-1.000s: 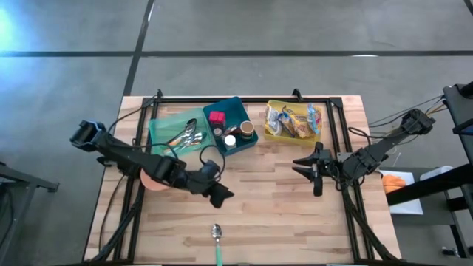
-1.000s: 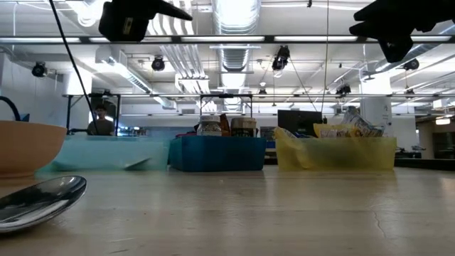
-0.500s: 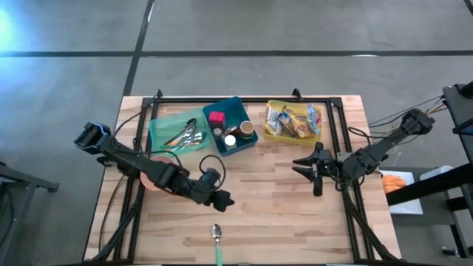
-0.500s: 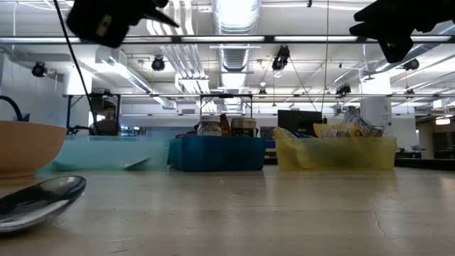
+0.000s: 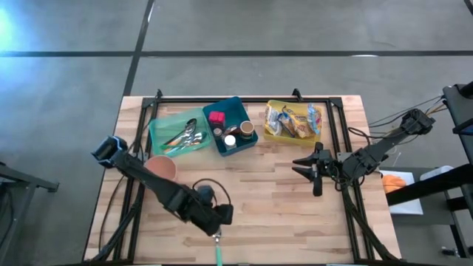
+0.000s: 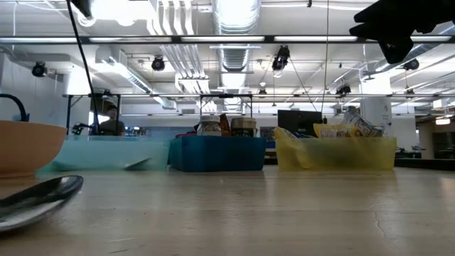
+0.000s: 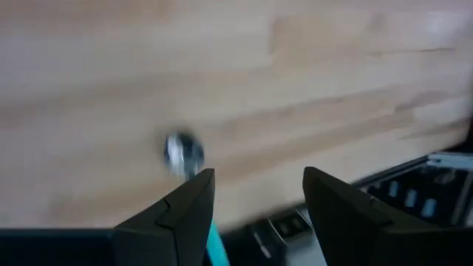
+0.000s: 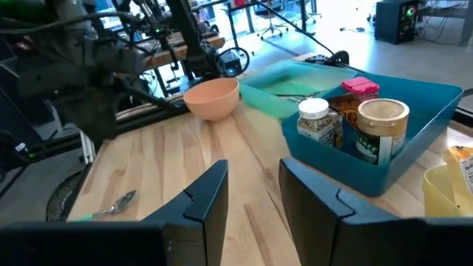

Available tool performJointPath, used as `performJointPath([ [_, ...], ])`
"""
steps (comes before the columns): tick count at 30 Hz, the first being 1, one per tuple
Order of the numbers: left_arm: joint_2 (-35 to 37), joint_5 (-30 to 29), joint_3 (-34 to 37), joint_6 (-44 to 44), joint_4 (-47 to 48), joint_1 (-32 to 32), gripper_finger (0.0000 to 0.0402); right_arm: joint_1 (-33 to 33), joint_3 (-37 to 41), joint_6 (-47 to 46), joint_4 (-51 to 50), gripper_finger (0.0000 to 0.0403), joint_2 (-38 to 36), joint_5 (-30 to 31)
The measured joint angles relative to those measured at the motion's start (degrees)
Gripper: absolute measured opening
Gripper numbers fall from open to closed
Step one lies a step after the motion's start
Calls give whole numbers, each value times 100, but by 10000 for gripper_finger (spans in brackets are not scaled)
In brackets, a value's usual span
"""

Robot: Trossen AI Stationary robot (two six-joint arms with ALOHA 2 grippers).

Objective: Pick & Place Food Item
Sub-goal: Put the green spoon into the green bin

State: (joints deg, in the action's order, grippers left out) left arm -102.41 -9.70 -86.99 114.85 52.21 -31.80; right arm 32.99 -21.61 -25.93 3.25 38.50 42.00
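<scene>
left gripper (image 5: 219, 216) moves down toward the spoon (image 5: 216, 235) near the table's (image 5: 281, 199) front edge, jaws parted and empty. right gripper (image 5: 307, 168) waits mid-table, jaws slightly apart, empty, beside the yellow bin (image 5: 270, 131) of snack packets (image 5: 294, 120).

Wooden table (image 5: 281, 199) — three bins, bowl (image 5: 162, 168), spoon (image 5: 216, 238).

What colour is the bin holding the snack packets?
Yellow bin, clearest in the high view.

Pale wood table (image 5: 281, 199), matt; shiny metal spoon (image 6: 32, 201); translucent plastic bins (image 6: 334, 153).
</scene>
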Motion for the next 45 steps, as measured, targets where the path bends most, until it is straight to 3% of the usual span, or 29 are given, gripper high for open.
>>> performJointPath([
  [3, -191, 854, -226, 1089, 125, -28, 210, 0, 0, 0, 4, 119, 0, 0],
  [6, -285, 1067, -181, 1156, 26, -46, 210, -2, 0, 0, 4, 119, 0, 0],
  [21, -759, 1336, -171, 1562, -34, -110, 210, 0, 2, 0, 5, 119, 2, 0],
  [45, -1453, 1725, -171, 1572, -1143, -398, 210, 0, 9, 0, 5, 119, 2, 0],
])
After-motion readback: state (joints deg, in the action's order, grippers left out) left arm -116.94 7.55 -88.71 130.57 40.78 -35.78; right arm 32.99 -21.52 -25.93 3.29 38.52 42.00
